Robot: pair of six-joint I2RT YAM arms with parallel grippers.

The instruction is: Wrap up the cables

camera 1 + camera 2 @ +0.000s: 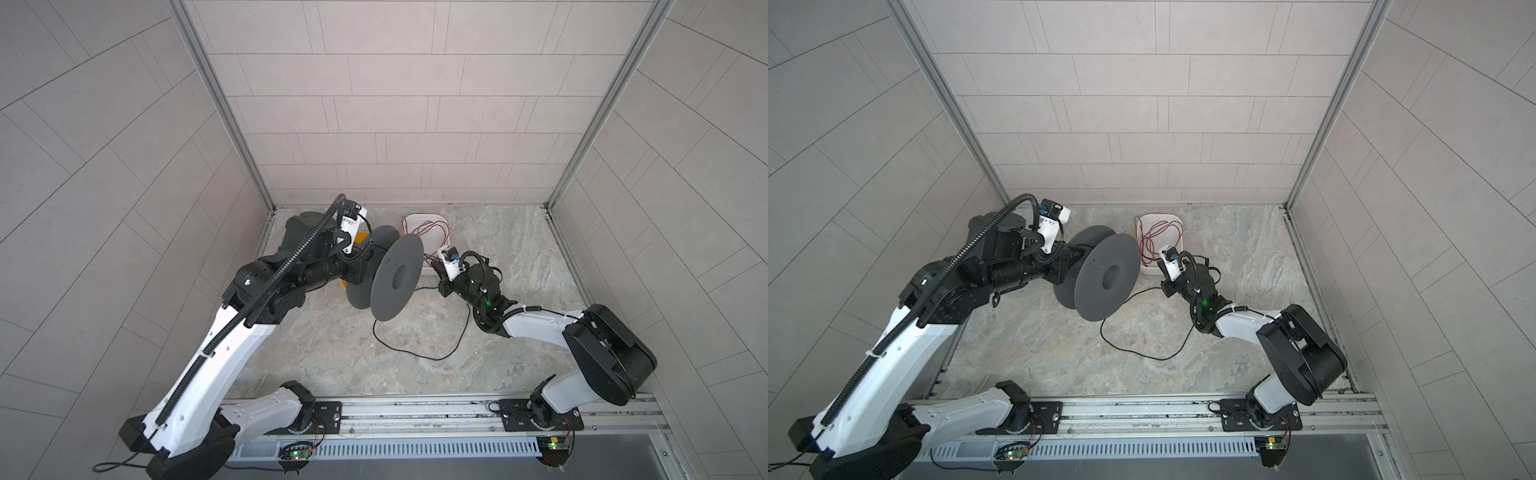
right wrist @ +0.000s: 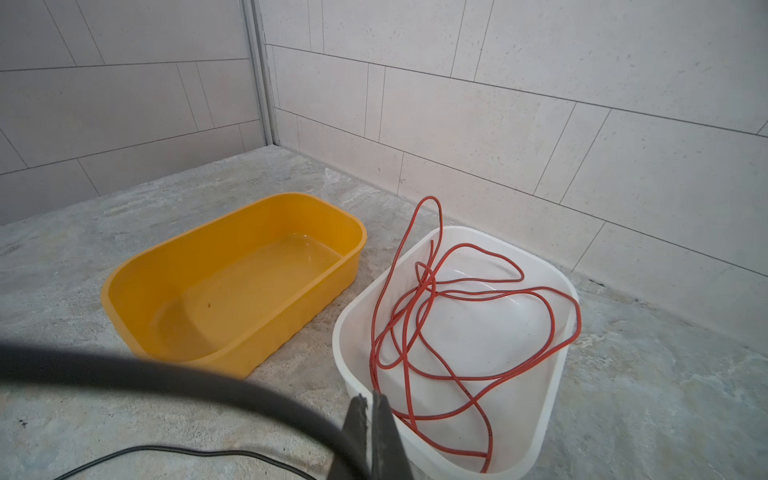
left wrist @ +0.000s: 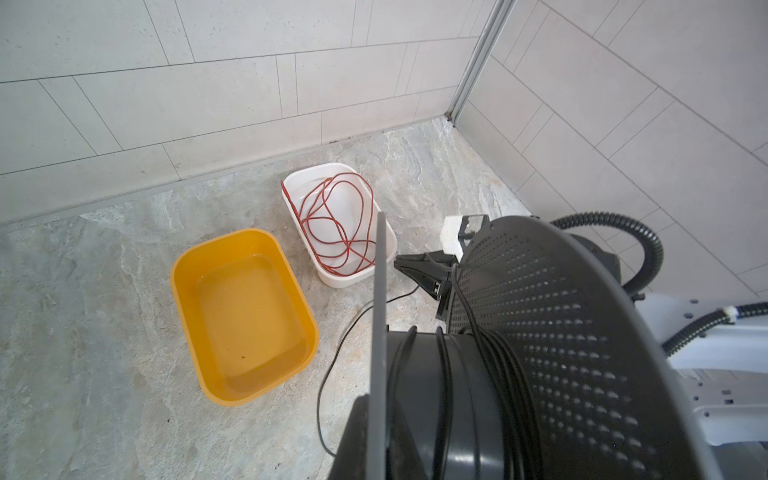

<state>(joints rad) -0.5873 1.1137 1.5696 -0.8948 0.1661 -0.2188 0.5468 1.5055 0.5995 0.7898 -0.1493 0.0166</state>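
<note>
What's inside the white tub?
A loose tangle of red wire lies in the tub, one loop rising above its rim. The right pincer hides one corner in its wrist view.

The cable (image 1: 432,358) is one thin black wire. Several loose turns sit round the hub of the raised grey spool (image 1: 395,278). A strand runs from there to the right gripper (image 2: 370,399) and is pinched in its closed fingers. The rest drops to the counter (image 1: 316,353) near its middle and lies in one wide open loop — flat, untangled — with its end hidden.
</note>
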